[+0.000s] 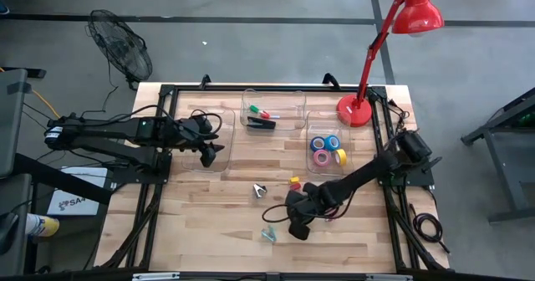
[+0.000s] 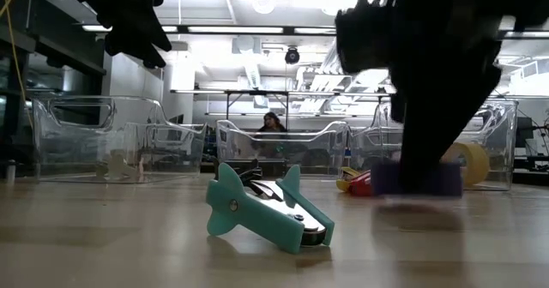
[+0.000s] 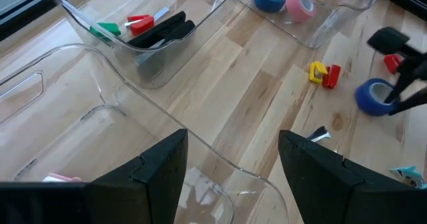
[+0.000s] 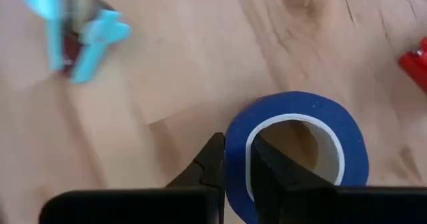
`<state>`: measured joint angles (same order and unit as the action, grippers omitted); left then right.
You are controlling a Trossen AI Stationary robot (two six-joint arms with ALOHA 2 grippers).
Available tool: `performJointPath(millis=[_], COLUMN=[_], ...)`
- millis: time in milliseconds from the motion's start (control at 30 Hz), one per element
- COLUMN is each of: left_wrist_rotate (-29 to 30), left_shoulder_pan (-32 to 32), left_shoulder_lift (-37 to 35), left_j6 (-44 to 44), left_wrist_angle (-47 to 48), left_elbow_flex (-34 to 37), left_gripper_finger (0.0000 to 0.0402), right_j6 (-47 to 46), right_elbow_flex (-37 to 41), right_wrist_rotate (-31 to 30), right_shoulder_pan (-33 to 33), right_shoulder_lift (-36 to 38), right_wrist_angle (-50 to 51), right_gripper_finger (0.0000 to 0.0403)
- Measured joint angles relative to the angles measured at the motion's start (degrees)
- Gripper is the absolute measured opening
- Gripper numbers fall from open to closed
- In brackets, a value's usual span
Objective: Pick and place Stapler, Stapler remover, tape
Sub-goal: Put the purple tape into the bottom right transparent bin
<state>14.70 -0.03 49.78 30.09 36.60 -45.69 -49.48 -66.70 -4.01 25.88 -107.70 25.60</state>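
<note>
Right gripper (image 4: 233,174) pinching wall of blue tape roll (image 4: 297,154), one finger inside ring, roll just lifted off surface (image 1: 209,222). Left gripper (image 3: 233,177) spread, waiting over empty bin (image 1: 203,150).

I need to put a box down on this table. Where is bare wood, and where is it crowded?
Free: the front left wood, between the left bin and the front edge, and the front right corner. Crowded: the centre front, where the right hand pinches a blue tape roll beside the teal staple remover; bins and lamp fill the back.
</note>
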Motion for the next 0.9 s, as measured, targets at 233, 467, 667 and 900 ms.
performJointPath(millis=[233,467,667,900], left_wrist_rotate=[0.0,0.0,0.0,0.0], left_shoulder_pan=[0.0,0.0,0.0,0.0], left_shoulder_lift=[0.0,0.0,0.0,0.0], left_j6=[0.0,0.0,0.1,0.1], left_wrist_angle=[0.0,0.0,0.0,0.0], left_elbow_flex=[0.0,0.0,0.0,0.0], left_gripper_finger=[0.023,0.023,0.023,0.023], right_j6=[-6.2,-12.7,-17.0,-17.5], right_elbow_flex=[-0.1,-0.1,-0.1,0.0], right_wrist_rotate=[-0.3,-8.2,-13.5,-9.1], right_shoulder_pan=[-0.6,-3.5,-8.2,-15.5], right_shoulder_lift=[7.8,19.6,27.8,29.2], right_wrist_angle=[2.9,11.7,24.5,36.0], right_gripper_finger=[0.0031,0.0031,0.0031,0.0031])
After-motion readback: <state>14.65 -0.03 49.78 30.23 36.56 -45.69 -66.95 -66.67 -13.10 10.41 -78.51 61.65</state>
